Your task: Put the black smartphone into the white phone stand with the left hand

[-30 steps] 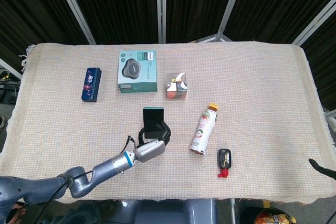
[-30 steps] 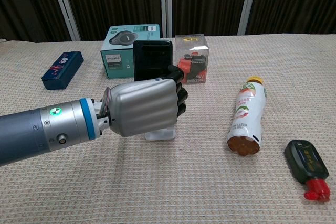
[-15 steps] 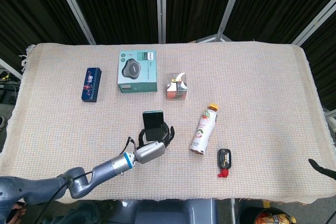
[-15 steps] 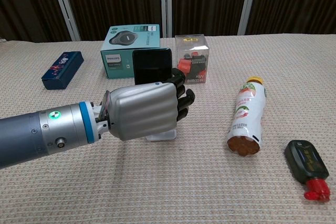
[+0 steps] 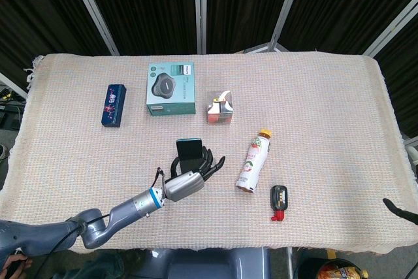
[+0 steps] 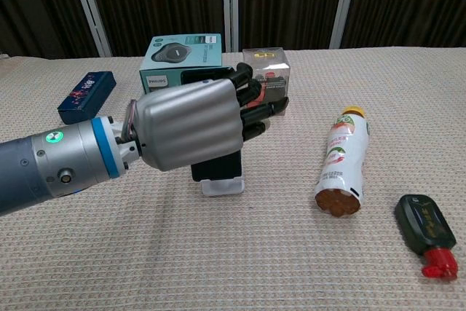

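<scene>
The black smartphone [image 6: 215,169] stands upright in the white phone stand [image 6: 223,186] at mid-table. In the chest view only its top edge shows above my hand and its lower part under it. In the head view the smartphone [image 5: 190,149] shows its top edge and face, and the stand is hidden. My left hand [image 6: 191,124] hovers just in front of the phone's upper half with its fingers [image 6: 256,100] spread apart, holding nothing. From above, the left hand [image 5: 187,180] sits on the near side of the phone. A dark sliver of the right hand [image 5: 400,208] pokes in at the lower right edge.
A teal box [image 5: 171,88] and a small clear box [image 5: 221,107] stand behind the phone. A blue box [image 5: 113,104] lies at the far left. A juice bottle [image 5: 254,161] lies to the right, with a small black and red item [image 5: 279,201] near the front edge.
My left hand has let go of the smartphone, spread its fingers and lifted a little. The phone now sits lower, resting in the stand.
</scene>
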Controlling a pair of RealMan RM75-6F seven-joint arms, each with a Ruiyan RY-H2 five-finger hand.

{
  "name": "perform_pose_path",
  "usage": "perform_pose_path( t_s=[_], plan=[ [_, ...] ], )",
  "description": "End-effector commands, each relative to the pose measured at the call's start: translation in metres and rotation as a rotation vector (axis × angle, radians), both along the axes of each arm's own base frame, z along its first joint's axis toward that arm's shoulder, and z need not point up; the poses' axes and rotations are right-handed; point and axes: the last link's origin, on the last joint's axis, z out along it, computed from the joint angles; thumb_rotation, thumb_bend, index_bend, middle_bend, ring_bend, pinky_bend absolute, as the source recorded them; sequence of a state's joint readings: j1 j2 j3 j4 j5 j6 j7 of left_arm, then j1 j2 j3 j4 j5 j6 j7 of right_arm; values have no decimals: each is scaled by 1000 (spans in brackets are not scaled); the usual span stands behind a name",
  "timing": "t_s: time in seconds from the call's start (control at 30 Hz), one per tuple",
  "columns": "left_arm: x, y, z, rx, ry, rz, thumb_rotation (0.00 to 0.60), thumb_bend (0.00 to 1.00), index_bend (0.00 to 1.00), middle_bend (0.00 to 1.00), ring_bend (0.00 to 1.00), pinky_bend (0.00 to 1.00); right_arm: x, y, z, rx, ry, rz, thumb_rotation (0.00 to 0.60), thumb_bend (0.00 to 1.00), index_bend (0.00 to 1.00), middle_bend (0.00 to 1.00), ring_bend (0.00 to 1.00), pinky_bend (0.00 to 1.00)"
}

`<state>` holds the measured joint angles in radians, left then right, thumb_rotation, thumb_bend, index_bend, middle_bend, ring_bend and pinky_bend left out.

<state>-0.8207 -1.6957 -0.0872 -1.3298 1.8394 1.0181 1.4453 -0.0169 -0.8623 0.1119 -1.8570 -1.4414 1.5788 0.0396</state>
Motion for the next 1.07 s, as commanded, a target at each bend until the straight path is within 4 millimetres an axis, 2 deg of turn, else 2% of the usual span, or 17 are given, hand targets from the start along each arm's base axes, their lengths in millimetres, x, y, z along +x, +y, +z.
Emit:
perform_pose_path(
  t_s=[0.03, 0.17, 0.3, 0.4, 0.43, 0.5, 0.63, 0.73, 0.77, 0.9, 1.07],
  plan=[
    [4, 3, 17, -1, -87, 32, 600, 0, 144, 0, 148, 222, 0, 0, 0, 1, 0, 1, 600, 0, 0, 0, 0, 0],
    [6, 9, 48, 6, -256, 104, 600, 0, 121, 0, 103, 187, 1, 1, -1, 2, 1, 4, 600, 0, 0, 0, 0, 0],
    [-7, 19, 85, 19, -456, 249, 600, 0, 111, 0, 70, 156, 3, 2, -3, 9, 4, 10, 600, 0, 0, 0, 0, 0],
    [-30, 19, 111, -27, -673, 454, 600, 0, 108, 0, 33, 112, 5, 2, -4, 13, 5, 15, 600, 0, 0, 0, 0, 0],
    [-43, 17, 121, -61, -786, 561, 600, 0, 104, 0, 19, 92, 5, 2, -4, 14, 6, 16, 600, 0, 0, 0, 0, 0],
    [-60, 12, 134, -86, -892, 659, 600, 0, 97, 0, 6, 65, 6, 2, -5, 16, 7, 18, 600, 0, 0, 0, 0, 0],
    [-106, -5, 162, -94, -1062, 807, 600, 0, 46, 0, 0, 8, 7, 2, -6, 20, 7, 21, 600, 0, 0, 0, 0, 0],
    [-139, -28, 178, -107, -1140, 918, 600, 0, 4, 0, 0, 0, 8, 1, -8, 24, 9, 25, 600, 0, 0, 0, 0, 0],
    [-144, -32, 180, -108, -1158, 939, 600, 0, 1, 0, 0, 0, 8, 1, -8, 25, 9, 25, 600, 0, 0, 0, 0, 0],
    [-173, -74, 199, -129, -1246, 1064, 600, 0, 0, 0, 0, 0, 11, 0, -11, 33, 13, 33, 600, 0, 0, 0, 0, 0],
    [-185, -95, 208, -135, -1273, 1160, 600, 0, 0, 0, 0, 0, 15, -1, -15, 43, 17, 47, 600, 0, 0, 0, 0, 0]
  ],
)
